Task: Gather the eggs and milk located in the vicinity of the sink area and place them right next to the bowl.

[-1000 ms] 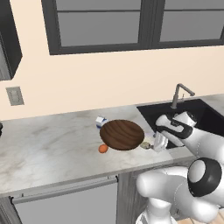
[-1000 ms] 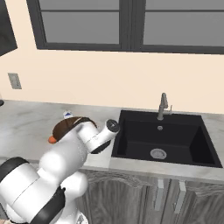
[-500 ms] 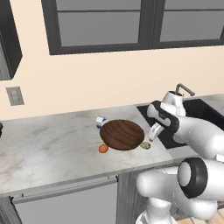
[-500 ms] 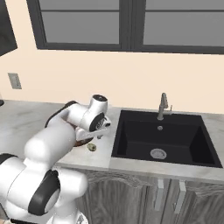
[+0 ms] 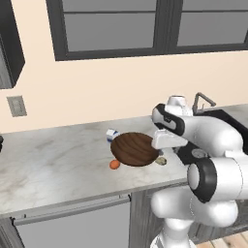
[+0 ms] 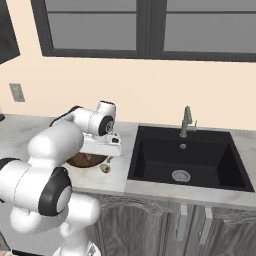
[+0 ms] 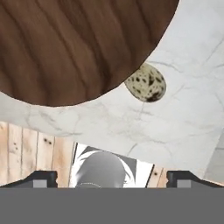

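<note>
Speckled egg point(image 7: 145, 82) sits touching the wooden bowl point(image 7: 78, 43) near the tabletop point(image 7: 131, 127) front edge, pincer point(image 7: 111, 177) wide open and empty above; a careless sweep could roll it off.

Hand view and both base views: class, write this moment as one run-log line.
pincer: open, empty, above counter | speckled pale egg: beside round dark-brown wooden bowl | orange-brown egg, white carton: by bowl

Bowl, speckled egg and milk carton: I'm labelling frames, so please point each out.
bowl point(image 5: 134, 149), left base view, centre of its wooden inside.
speckled egg point(image 7: 146, 82), hand view, middle of its shell.
milk carton point(image 5: 111, 134), left base view, its white side.
</note>
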Motion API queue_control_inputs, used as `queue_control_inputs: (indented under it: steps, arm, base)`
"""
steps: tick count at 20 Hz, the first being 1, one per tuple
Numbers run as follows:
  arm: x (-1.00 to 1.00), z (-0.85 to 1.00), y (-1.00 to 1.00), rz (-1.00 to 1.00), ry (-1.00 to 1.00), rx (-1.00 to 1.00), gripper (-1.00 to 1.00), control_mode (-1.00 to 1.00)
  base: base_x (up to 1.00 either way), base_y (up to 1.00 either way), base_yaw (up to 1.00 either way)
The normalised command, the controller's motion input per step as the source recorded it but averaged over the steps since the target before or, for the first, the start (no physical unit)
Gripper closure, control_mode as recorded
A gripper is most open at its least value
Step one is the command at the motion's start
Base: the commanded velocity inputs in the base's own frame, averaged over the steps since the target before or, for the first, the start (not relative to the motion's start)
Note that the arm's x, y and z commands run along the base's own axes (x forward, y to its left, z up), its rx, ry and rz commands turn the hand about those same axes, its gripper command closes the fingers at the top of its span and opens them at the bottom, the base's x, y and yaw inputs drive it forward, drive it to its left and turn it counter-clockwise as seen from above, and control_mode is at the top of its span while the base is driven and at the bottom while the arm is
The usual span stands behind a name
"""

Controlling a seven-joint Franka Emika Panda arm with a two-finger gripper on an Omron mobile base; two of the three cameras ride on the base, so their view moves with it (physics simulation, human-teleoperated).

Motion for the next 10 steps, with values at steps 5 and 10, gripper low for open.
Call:
queue_control_inputs:
  steps: [5, 10]
  arm:
    - [-0.98, -0.02, 0.22, -0.26, -0.35, -0.11, -1.00, -1.00]
    - [-0.58, 0.00, 0.39, -0.23, -0.39, -0.22, -1.00, -1.00]
  base:
    - [0.00, 0.00, 0.00]
    - [0.00, 0.00, 0.00]
